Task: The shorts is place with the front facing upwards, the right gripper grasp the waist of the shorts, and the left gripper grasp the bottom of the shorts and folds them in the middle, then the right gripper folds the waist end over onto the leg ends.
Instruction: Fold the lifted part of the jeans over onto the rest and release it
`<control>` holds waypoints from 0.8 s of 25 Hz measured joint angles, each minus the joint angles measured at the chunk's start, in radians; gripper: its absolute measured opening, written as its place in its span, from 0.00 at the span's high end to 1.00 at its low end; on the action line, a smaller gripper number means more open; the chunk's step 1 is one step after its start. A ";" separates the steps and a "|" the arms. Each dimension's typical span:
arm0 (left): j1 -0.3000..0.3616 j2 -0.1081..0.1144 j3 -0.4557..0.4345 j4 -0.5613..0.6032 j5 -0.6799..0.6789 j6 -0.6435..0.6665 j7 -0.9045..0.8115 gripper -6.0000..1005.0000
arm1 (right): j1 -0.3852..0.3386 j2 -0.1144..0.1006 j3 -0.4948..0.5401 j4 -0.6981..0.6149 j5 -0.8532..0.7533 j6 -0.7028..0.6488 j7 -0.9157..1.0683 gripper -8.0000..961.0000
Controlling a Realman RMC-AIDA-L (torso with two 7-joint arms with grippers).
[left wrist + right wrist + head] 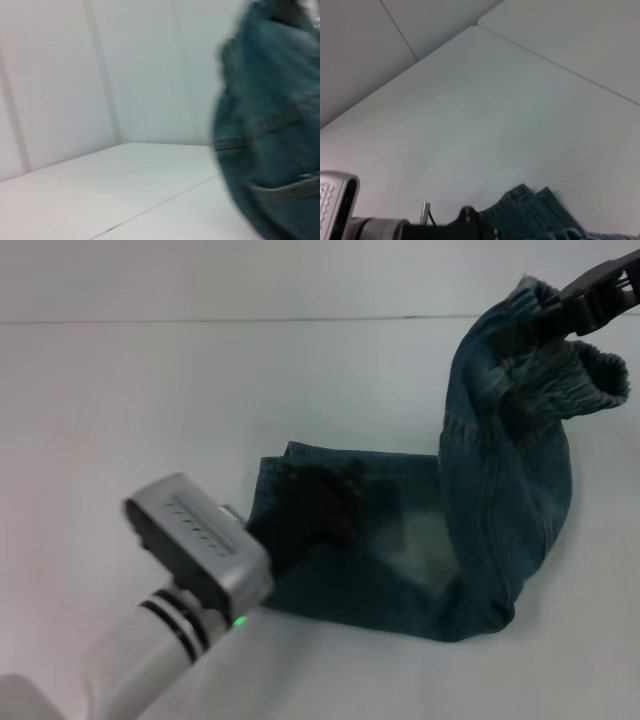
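Denim shorts [500, 510] hang from the right hand [575, 302], pinching the waist; left hand [315, 505] moves above the legs, grip unreadable. We judge slippage could spoil the fold.

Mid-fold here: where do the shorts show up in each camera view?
Head view: shorts centre-right, waist lifted by right gripper, left gripper above the leg ends.
Left wrist view: along the picture's right edge.
Right wrist view: bottom edge.
Shared landmark: white table.

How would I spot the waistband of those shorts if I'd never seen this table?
On the white table lie blue denim shorts. Follow them to the robot's right, where the right gripper lifts one end. The waistband is that raised, ribbed, gathered edge; the legs lie flat.
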 joint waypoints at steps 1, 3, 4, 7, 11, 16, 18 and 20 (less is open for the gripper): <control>0.009 0.001 -0.006 0.014 0.000 0.015 -0.019 0.99 | 0.010 0.003 -0.010 0.023 0.002 0.006 -0.008 0.89; 0.030 0.002 -0.028 0.060 -0.002 0.069 -0.080 0.99 | 0.016 0.008 -0.018 0.035 0.003 0.007 -0.013 0.89; 0.043 0.002 -0.045 0.090 -0.004 0.105 -0.121 0.99 | 0.022 0.013 -0.025 0.047 0.003 0.010 -0.019 0.89; 0.073 0.004 -0.107 0.175 -0.006 0.204 -0.246 0.99 | 0.048 0.035 -0.063 0.095 0.002 0.036 -0.048 0.89; 0.107 0.006 -0.185 0.298 -0.006 0.304 -0.414 0.99 | 0.099 0.068 -0.122 0.178 0.002 0.091 -0.092 0.88; 0.149 0.011 -0.253 0.361 -0.007 0.336 -0.474 0.99 | 0.175 0.123 -0.202 0.273 0.000 0.152 -0.152 0.88; 0.159 0.011 -0.265 0.371 -0.007 0.335 -0.474 0.99 | 0.195 0.148 -0.247 0.287 0.000 0.177 -0.165 0.87; 0.165 0.011 -0.277 0.379 -0.008 0.331 -0.475 0.99 | 0.211 0.174 -0.298 0.294 -0.001 0.202 -0.171 0.87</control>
